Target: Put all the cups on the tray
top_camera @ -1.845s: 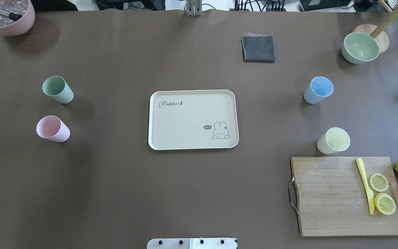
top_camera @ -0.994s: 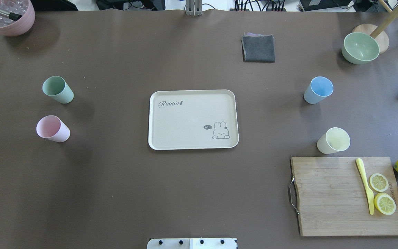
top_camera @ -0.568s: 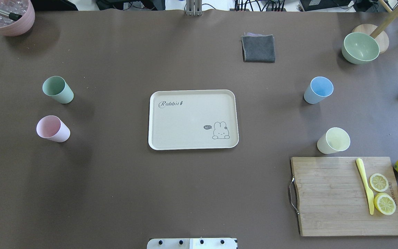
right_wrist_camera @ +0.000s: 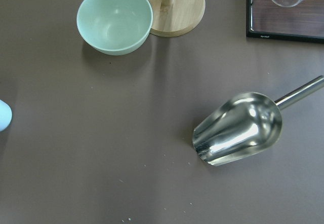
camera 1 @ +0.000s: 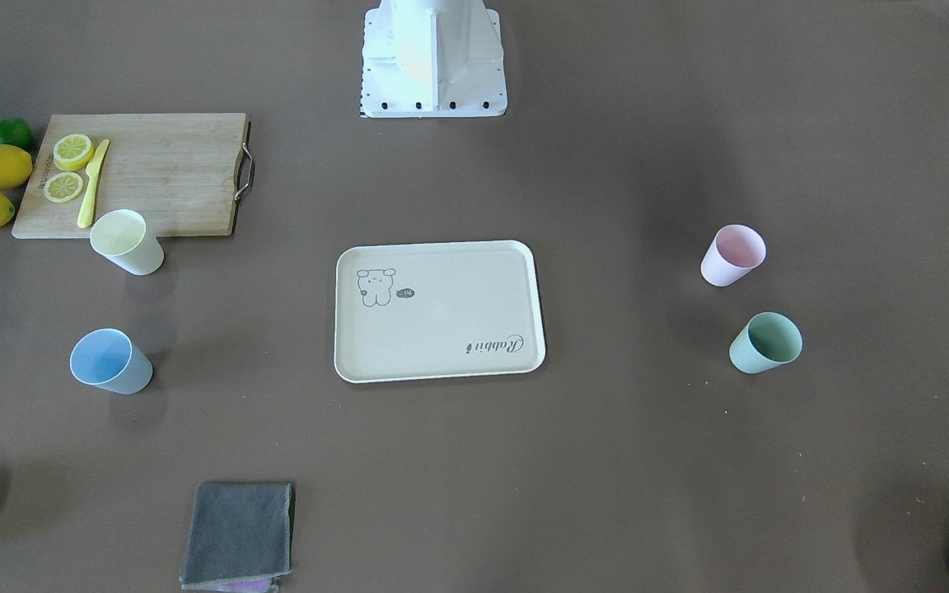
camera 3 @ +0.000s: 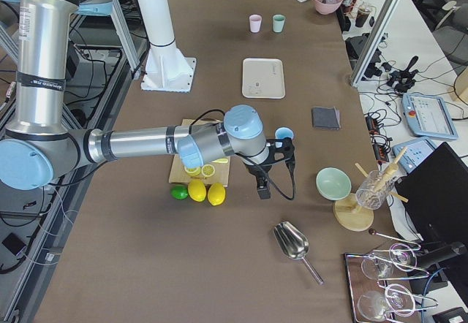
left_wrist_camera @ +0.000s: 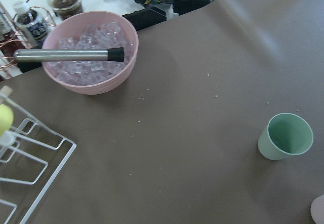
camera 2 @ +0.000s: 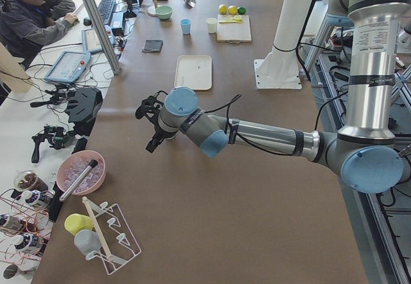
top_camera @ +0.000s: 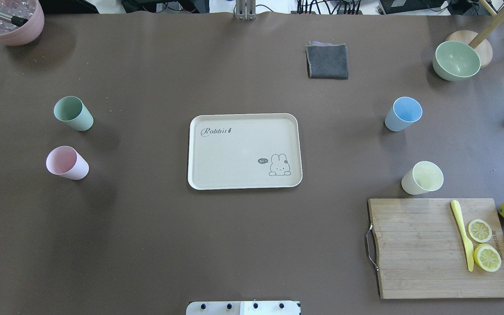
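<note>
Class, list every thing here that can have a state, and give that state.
tray, empty
green cup, upright, empty, off tray
pink cup, upright, empty, off tray
blue cup, upright, empty, off tray
yellow cup, upright, empty, off tray
bowl, upright, empty
pot, holds ice
cloth, folded
scoop, on its side, empty
left gripper, open
right gripper, open

The tray (top_camera: 234, 151) carries the script "Rabbit" and a speech bubble reading "hi" by its cartoon.
</note>
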You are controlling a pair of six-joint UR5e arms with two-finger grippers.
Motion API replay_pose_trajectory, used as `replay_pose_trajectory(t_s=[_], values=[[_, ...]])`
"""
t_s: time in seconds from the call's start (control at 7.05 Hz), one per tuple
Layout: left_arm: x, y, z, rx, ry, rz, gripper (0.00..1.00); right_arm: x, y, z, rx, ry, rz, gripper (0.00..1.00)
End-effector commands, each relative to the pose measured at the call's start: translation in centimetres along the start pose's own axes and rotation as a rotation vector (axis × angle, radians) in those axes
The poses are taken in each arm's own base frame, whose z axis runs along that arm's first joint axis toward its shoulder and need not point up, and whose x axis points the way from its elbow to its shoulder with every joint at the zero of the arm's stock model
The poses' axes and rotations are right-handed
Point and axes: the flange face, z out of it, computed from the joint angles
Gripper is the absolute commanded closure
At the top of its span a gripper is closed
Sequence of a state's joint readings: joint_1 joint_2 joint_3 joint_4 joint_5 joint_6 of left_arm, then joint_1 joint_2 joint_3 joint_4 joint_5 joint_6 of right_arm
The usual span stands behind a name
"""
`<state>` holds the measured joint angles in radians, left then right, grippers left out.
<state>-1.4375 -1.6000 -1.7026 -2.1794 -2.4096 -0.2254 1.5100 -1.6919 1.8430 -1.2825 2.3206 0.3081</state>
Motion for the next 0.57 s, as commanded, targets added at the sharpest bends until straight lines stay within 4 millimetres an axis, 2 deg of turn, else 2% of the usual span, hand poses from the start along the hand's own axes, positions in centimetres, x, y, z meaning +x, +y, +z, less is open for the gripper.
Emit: replay_pose_trajectory(t_s=[0.0, 0.14, 0.43], values=[[6.3, -4.7, 8.0, -0.067, 0.034, -0.211, 0.02, -10.2, -3.9, 4.0, -0.044, -0.042, 0.113, 0.0], [8.0, -6.4, 11.3, -0.107, 0.042, -0.255, 0.02, -13.5, -3.7, 6.7, -0.074, -0.019, 0.1, 0.0], [9.9, -7.6, 16.5, -0.16, 0.016, -0.257, 0.02, -16.1, -4.5, 8.3, -0.097, -0.025, 0.068, 0.0]])
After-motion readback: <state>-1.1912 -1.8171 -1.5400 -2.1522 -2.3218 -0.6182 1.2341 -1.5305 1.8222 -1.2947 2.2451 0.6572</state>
